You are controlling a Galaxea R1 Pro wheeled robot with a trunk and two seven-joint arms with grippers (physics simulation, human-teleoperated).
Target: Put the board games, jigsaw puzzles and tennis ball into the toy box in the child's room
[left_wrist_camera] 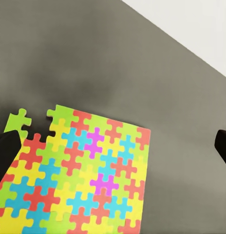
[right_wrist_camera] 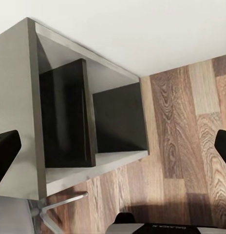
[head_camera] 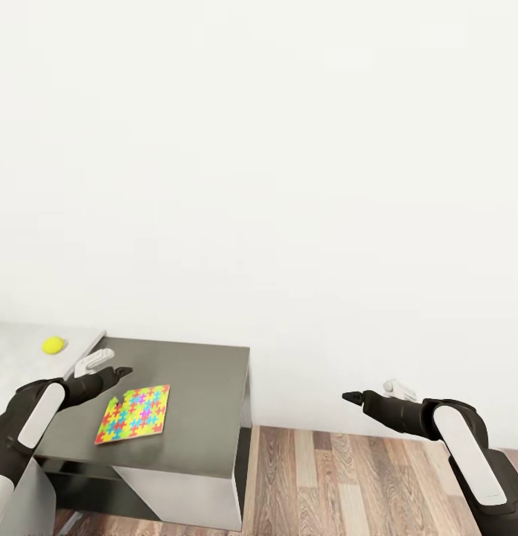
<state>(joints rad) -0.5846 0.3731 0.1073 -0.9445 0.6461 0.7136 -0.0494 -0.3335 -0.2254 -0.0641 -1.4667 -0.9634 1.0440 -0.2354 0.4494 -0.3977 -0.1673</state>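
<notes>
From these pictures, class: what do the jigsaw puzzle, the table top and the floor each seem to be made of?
Jigsaw puzzle: thin flat card or foam, matte, with bright interlocking pieces; which one is unclear. Table top: smooth grey matte panel, perhaps laminate or painted board, no grain visible. Floor: wood or wood-look planks, with brown grain and plank seams.

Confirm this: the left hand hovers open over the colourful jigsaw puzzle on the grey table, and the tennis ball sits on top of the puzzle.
Wrong about the ball. The head view shows the tennis ball apart from the jigsaw puzzle, on the lighter surface beside the grey table. The left hand does hover open over the puzzle.
</notes>
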